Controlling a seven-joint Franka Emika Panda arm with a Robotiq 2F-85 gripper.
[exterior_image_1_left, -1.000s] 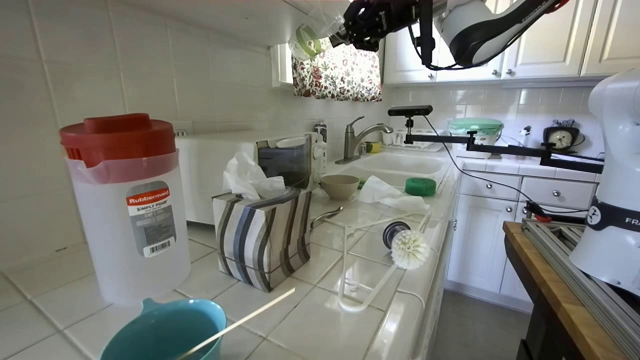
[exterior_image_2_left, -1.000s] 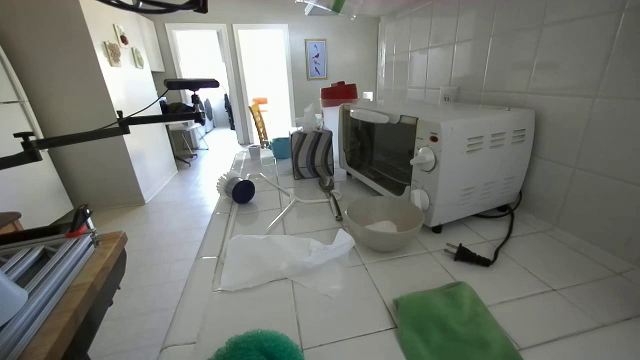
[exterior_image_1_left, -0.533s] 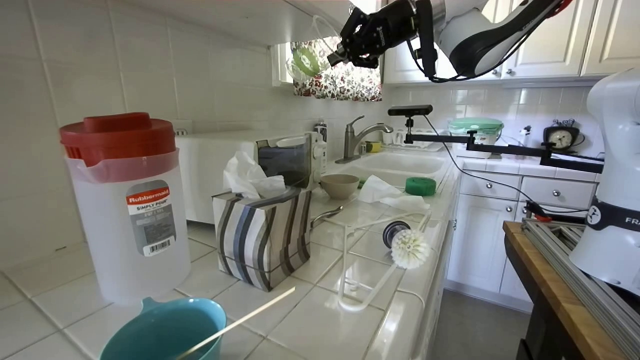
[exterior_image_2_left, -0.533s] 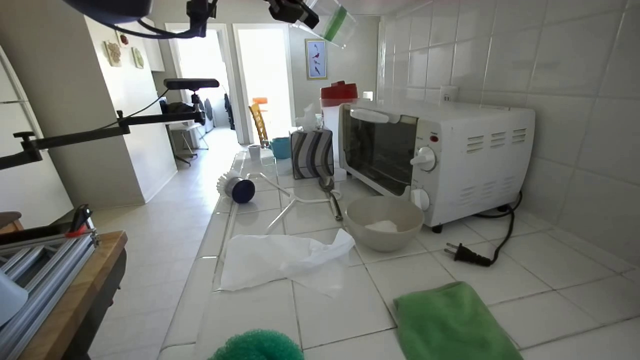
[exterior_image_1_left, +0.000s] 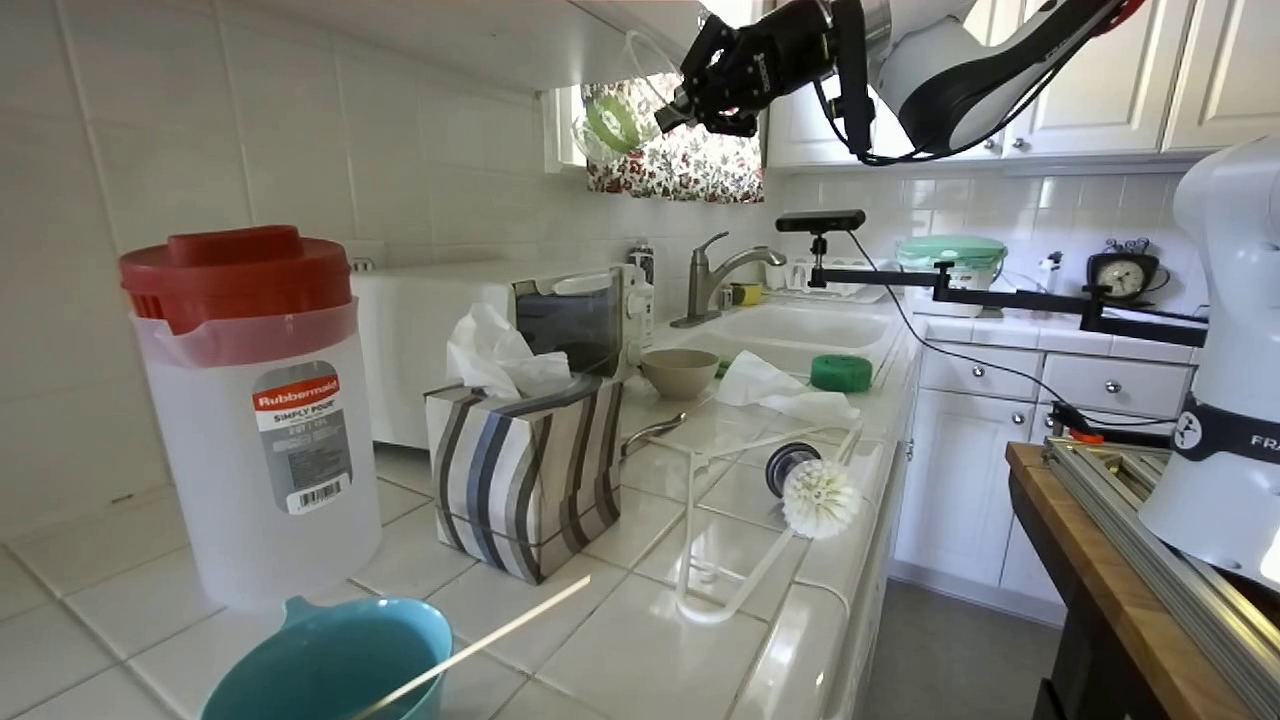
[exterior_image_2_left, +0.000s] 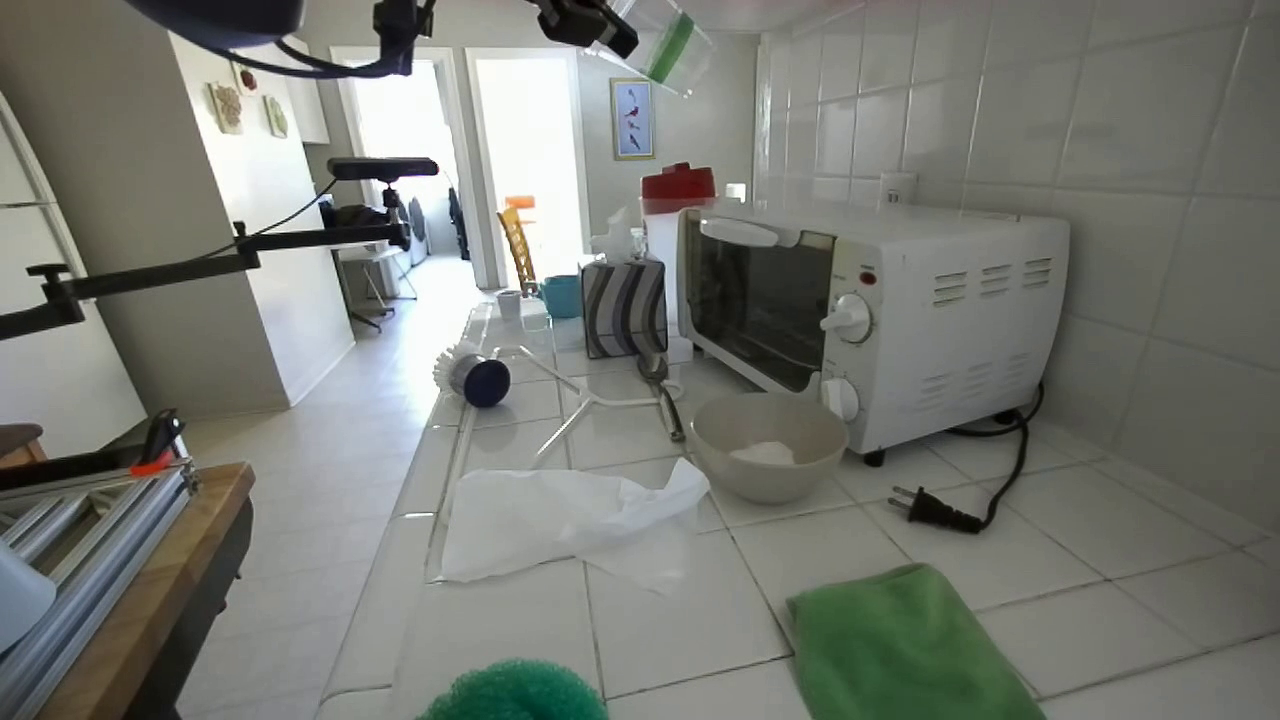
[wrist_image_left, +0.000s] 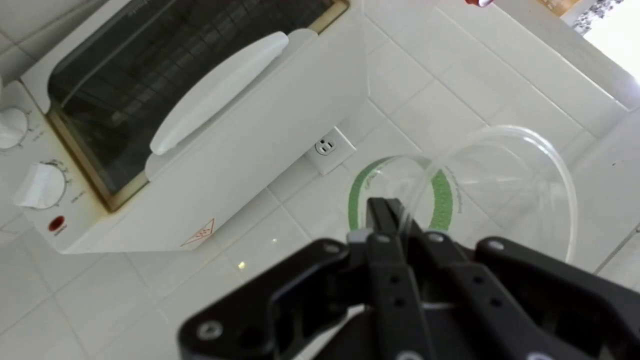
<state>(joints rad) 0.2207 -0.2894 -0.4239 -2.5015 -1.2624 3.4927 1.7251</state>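
The black two-finger gripper (wrist_image_left: 388, 212) is narrow: its fingers stand close together and pinch the thin wall of a transparent round cup with a green band (wrist_image_left: 442, 199). This cup is in the air, tilted, high above the white tiled counter (exterior_image_2_left: 690, 630). In the wrist view, a white boxy toaster oven with a dark glass door (wrist_image_left: 200, 117) is at the left of the cup, apart from it. In an exterior view, a round beige bowl (exterior_image_2_left: 790, 482) stands just beside the oven, and near this bowl lie a crumpled white paper sheet (exterior_image_2_left: 560, 515) and a folded green cloth (exterior_image_2_left: 900, 640).
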